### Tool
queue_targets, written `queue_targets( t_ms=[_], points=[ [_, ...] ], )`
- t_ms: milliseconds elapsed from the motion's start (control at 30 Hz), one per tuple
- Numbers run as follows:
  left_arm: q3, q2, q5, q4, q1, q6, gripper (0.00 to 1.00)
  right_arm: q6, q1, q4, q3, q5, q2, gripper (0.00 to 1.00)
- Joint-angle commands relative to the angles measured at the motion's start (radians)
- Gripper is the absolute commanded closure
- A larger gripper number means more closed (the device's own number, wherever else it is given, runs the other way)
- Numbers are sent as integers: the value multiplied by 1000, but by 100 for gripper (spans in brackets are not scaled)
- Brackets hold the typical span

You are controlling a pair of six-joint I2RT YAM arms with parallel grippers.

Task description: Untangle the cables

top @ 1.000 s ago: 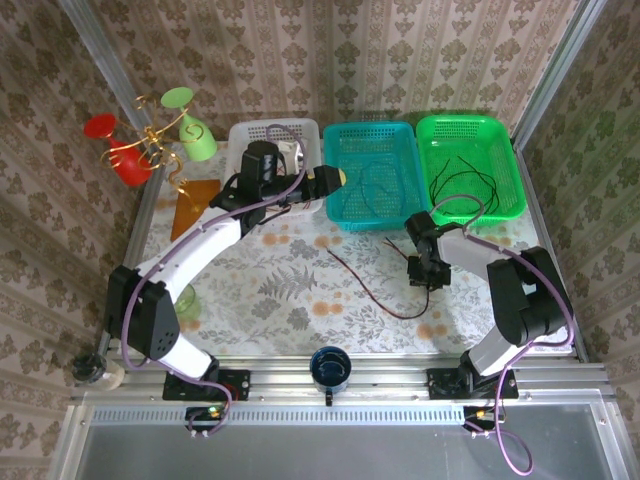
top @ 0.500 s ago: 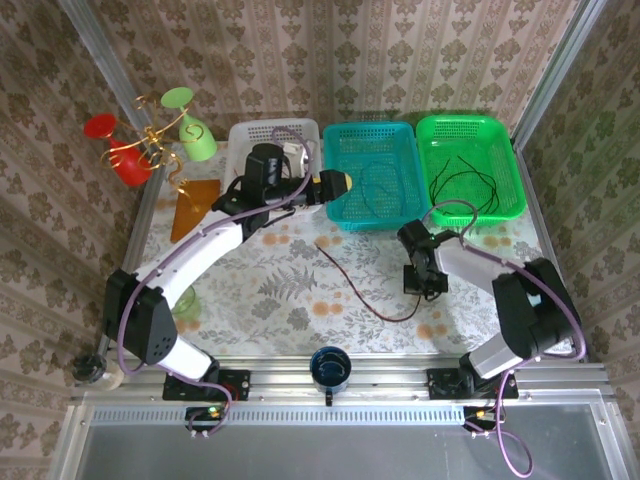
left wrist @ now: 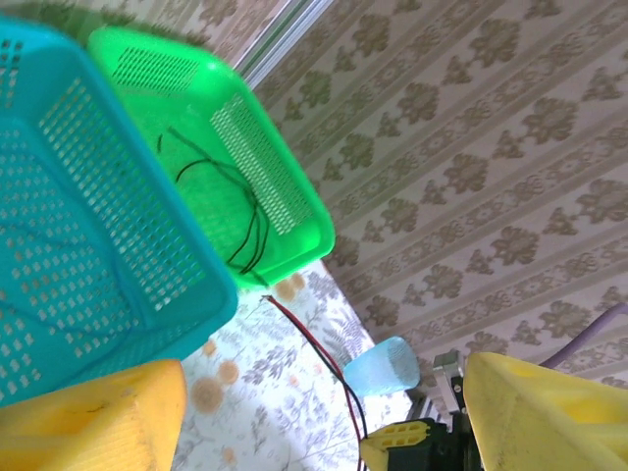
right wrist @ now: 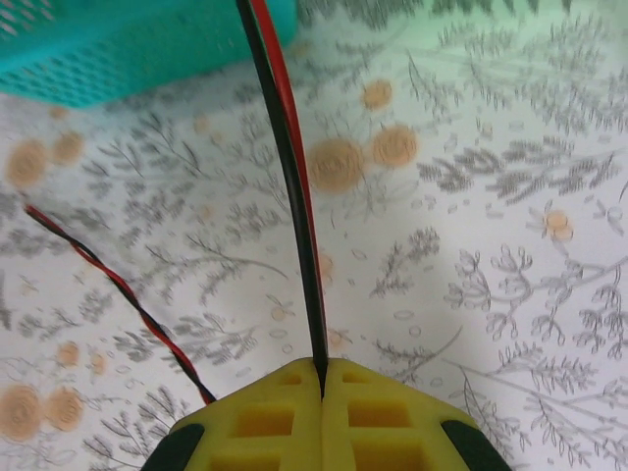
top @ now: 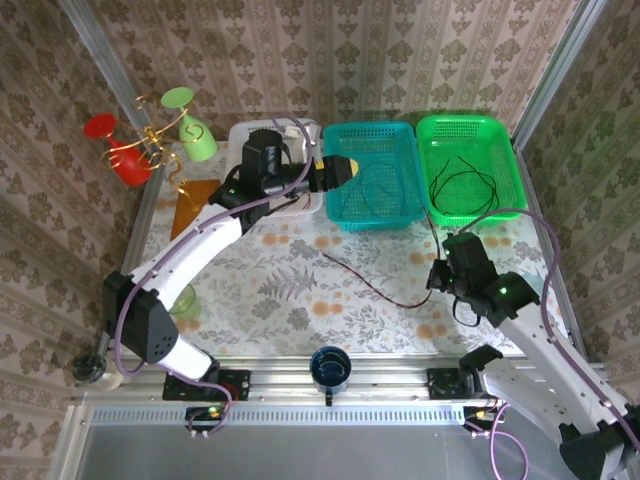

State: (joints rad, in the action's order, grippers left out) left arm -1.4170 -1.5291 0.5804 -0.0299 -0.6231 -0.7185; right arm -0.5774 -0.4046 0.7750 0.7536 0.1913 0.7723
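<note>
right wrist view: the right claw (right wrist: 322,378), yellow and waffled, is pinched together on the thin red-and-black cable (right wrist: 287,157), which lies snaking across the floral surface (right wrist: 510,196). left wrist view: the left claw (top: 338,170) stands apart at the teal mesh basket (top: 385,222) edge; thin black cables (top: 455,180) loop in the green basket (top: 462,122).

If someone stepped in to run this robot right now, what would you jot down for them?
Left gripper: open, empty, by the teal basket rim.
Right gripper: shut on the red-black cable, whose rest trails across the table.
Done: black cable in the green basket, thin cable in the teal basket.
To do: the red-black cable, probably to be binned too.
</note>
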Motion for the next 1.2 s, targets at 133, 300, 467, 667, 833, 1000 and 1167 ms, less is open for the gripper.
queue_targets(
  t_ms=[133,300,467,667,833,1000,1167],
  points=[
    [-103,-73,110,134,14,-105,26,107,-10,-330,60,84,-46,100],
    [-163,-121,134,195,32,-173,28,229,-39,-534,79,86,2,100],
    [-232,-176,146,212,33,-203,29,308,-51,-654,66,75,36,100],
    [-299,-237,169,214,7,-208,29,340,-53,-667,90,46,74,100],
    [-362,-305,179,208,-40,-206,29,319,-62,-659,108,-13,103,100],
    [-398,-360,177,215,-81,-209,29,287,-67,-661,102,-79,117,100],
    [-407,-393,183,256,-105,-232,63,279,-73,-637,110,-106,146,100]
  ],
)
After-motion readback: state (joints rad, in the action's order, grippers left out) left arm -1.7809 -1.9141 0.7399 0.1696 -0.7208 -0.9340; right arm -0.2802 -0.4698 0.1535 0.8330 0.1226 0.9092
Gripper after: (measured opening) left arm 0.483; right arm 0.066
